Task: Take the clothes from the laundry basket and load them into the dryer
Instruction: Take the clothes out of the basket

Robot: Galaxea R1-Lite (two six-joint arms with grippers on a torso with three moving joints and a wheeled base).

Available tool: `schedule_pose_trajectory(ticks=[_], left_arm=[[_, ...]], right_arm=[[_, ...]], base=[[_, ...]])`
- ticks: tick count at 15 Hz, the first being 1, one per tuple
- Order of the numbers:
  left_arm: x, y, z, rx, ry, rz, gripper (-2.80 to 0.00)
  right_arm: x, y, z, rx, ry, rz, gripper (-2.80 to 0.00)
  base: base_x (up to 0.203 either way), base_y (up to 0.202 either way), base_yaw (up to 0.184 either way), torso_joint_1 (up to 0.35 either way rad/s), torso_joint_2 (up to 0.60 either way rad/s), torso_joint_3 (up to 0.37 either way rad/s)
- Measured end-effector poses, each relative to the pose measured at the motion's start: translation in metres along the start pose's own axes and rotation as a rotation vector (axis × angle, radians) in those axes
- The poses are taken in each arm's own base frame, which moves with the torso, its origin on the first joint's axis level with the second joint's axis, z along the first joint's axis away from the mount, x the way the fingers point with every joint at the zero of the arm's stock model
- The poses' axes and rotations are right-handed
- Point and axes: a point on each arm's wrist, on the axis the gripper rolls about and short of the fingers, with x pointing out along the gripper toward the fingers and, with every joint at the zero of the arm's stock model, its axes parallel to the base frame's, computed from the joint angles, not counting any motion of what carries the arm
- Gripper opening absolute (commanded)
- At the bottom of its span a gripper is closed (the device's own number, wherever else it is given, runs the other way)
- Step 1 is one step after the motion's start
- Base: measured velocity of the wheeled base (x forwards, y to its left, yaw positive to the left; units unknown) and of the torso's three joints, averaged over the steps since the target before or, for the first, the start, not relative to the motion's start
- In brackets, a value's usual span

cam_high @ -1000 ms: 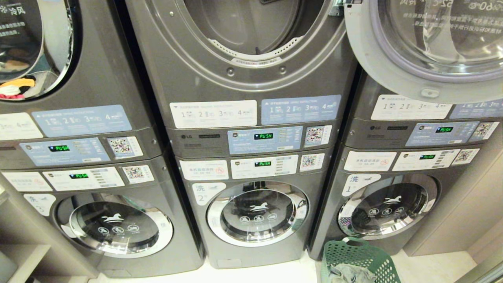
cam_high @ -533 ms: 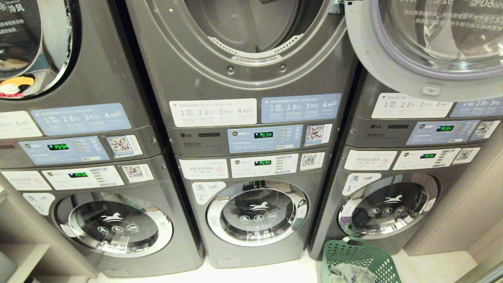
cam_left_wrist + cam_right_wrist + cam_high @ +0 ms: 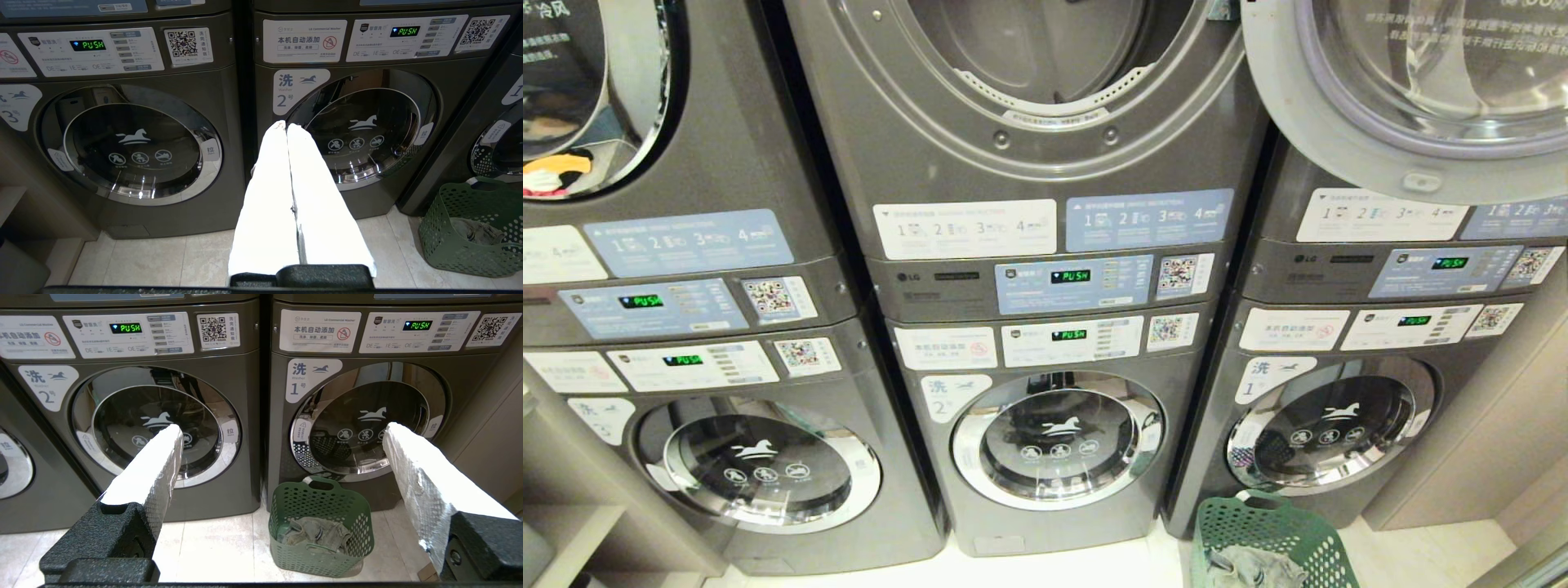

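I am hanging my right gripper (image 3: pixel 282 435) wide apart and empty, my left gripper (image 3: pixel 286 127) pressed together, while the laundry basket (image 3: pixel 1270 531) with the clothes (image 3: pixel 1254 567) is sitting at five o'clock, so a blind grab is risking snagging its lattice wall.

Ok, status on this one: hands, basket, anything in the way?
Left hand shut, empty. Right hand open, empty. Clothes in the laundry basket by washer 1. Dryer door open; nothing blocking.
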Motion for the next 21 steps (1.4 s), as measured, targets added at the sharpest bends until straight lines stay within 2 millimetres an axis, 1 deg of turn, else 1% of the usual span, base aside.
schedule_pose_trajectory(ticks=[2,11,21], left_arm=[[0.0,0.0,0.0,0.0,0.0,0.0,-2.8],[0.0,0.0,0.0,0.0,0.0,-0.001,-2.8],[0.0,0.0,0.0,0.0,0.0,0.0,-2.8]], right_arm=[[0.0,0.0,0.0001,0.0,-0.001,0.0,0.0],[0.0,0.0,0.0001,0.0,-0.001,0.0,0.0],[0.0,0.0,0.0,0.0,0.001,0.0,0.0]], base=[[0.115,0.0,0.0,-0.076,0.12,0.065],[0.191,0.0,0.0,-0.057,0.13,0.066],[0.009,0.0,0.0,-0.072,0.15,0.08]])
